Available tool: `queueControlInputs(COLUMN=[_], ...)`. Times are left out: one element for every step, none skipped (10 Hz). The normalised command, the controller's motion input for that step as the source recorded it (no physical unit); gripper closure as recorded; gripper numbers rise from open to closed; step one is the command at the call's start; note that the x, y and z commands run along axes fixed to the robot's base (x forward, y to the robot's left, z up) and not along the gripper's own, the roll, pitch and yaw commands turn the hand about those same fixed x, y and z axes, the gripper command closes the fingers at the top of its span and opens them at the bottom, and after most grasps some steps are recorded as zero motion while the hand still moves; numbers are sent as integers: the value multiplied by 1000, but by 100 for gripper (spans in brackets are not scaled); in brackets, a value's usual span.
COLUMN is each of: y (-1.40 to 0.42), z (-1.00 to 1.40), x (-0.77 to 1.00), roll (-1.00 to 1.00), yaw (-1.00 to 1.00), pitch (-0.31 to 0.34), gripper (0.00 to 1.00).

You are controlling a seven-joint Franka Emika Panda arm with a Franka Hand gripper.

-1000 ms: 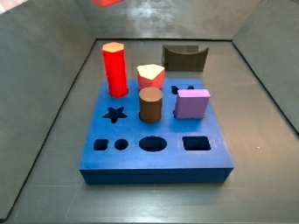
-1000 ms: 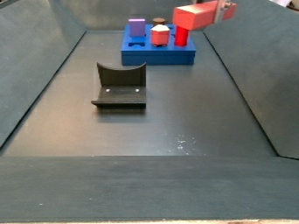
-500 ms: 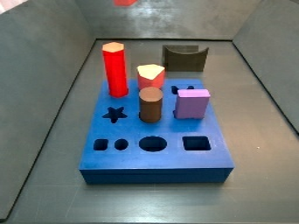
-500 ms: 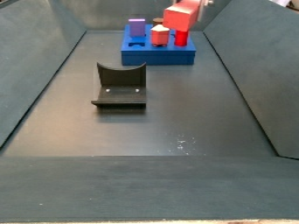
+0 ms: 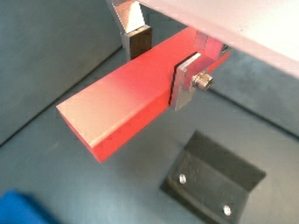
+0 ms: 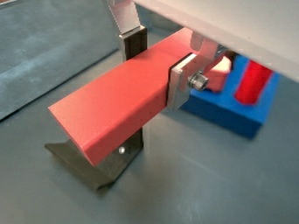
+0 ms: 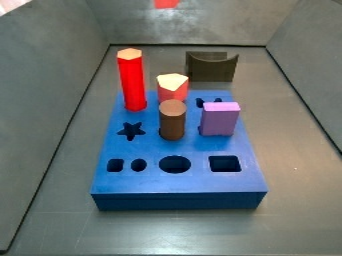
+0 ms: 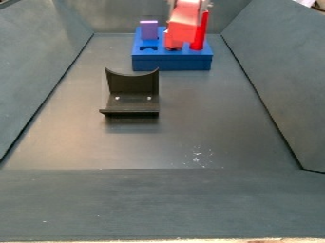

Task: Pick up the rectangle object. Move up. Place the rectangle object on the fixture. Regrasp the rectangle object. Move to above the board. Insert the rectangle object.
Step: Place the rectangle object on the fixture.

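The rectangle object, a long salmon-red bar, is clamped across its middle by my gripper, which is shut on it. Both wrist views show it lying level, high above the floor. A silver finger presses one flat side, with the dark pad of the other finger behind. In a side view the bar hangs in front of the board; elsewhere only its tip shows. The fixture stands on the floor below, bare. The blue board has open cut-outs near its front.
On the board stand a red hexagonal post, a brown cylinder, a purple cube and a salmon piece with a pale top. Sloping grey walls close in the floor on both sides.
The bar, still held, has travelled sideways across the top of both side views and turned, now showing a narrower face. Nothing on the board or fixture has moved.
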Motion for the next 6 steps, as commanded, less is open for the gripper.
queueControlInputs(y=[-34,-25,-1,7,20,29], z=[-110,-100,-79,-75,-67,-62], x=[1000,1000,1000,1000,1000,1000], roll=[-1000,-1000,-1000,-1000,-1000,-1000], yaw=[262,243,196,178,135,104], pitch=[99,111,140,150,162,172], gripper=[100,100,100,100,100,100])
